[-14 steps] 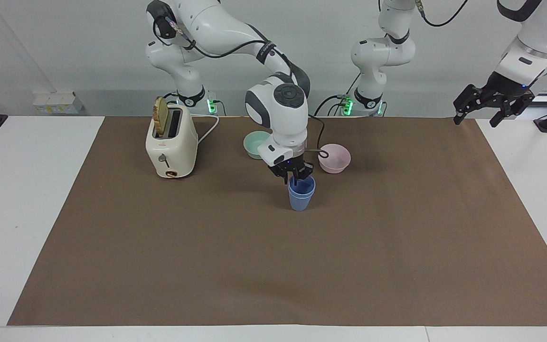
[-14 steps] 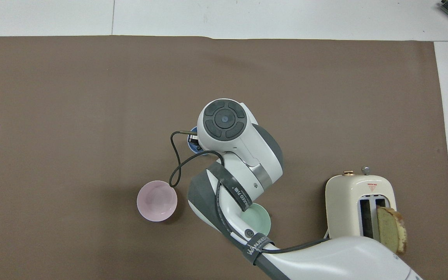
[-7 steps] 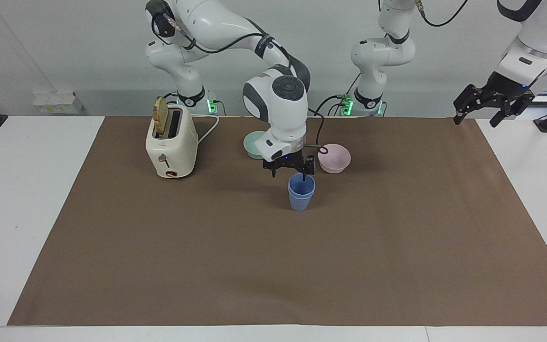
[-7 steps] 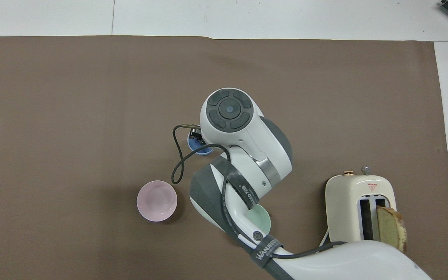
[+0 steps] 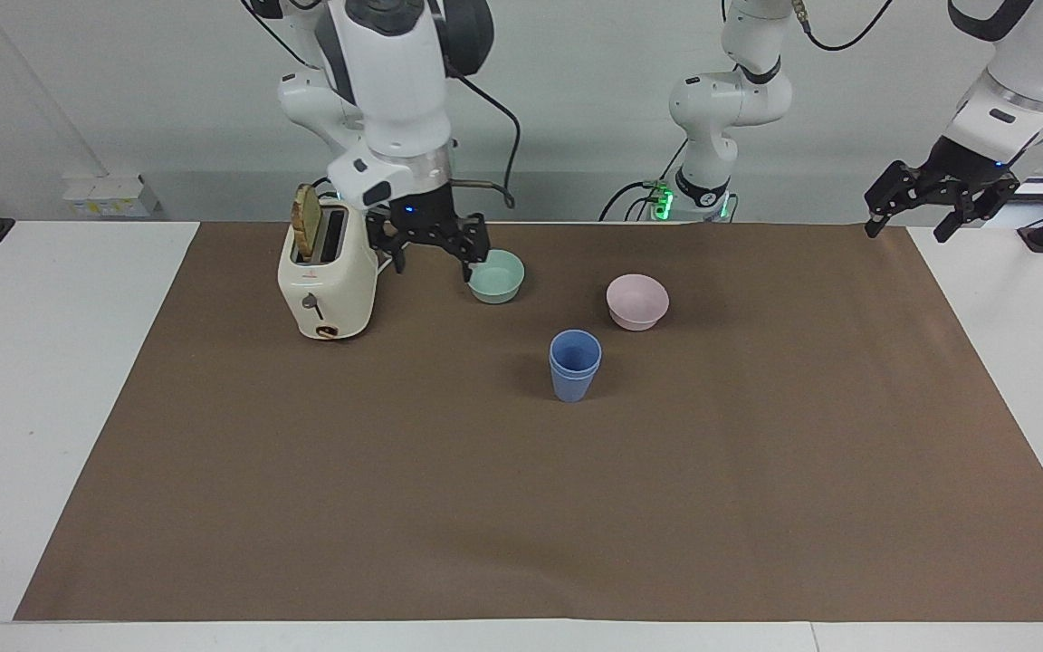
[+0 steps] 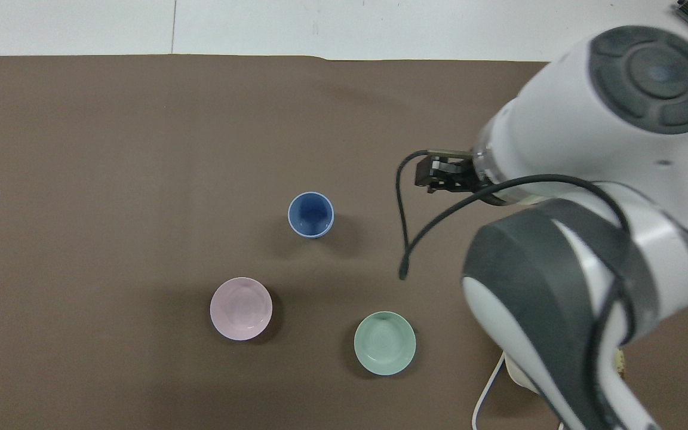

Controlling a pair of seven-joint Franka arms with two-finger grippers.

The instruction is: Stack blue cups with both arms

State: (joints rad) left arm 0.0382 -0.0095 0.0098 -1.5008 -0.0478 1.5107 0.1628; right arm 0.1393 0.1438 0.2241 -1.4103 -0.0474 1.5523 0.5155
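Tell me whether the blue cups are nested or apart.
Nested: the blue cups stand upright as one stack, two rims showing one just above the other, with no gripper touching them.

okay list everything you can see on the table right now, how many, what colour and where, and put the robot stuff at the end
blue cups: 2, periwinkle blue, nested in one upright stack mid-mat, farther from the robots than both bowls
pink bowl: 1, pale pink, nearer the robots than the stack, toward the left arm's end
green bowl: 1, mint green, nearer the robots than the stack, beside the toaster
toaster: 1, cream, toward the right arm's end, a slice of bread standing in its slot
mat: 1, brown, covering the white table
right gripper: 1, black, open, empty, raised between the toaster and the green bowl
left gripper: 1, black, open, empty, waiting over the mat's edge at the left arm's end
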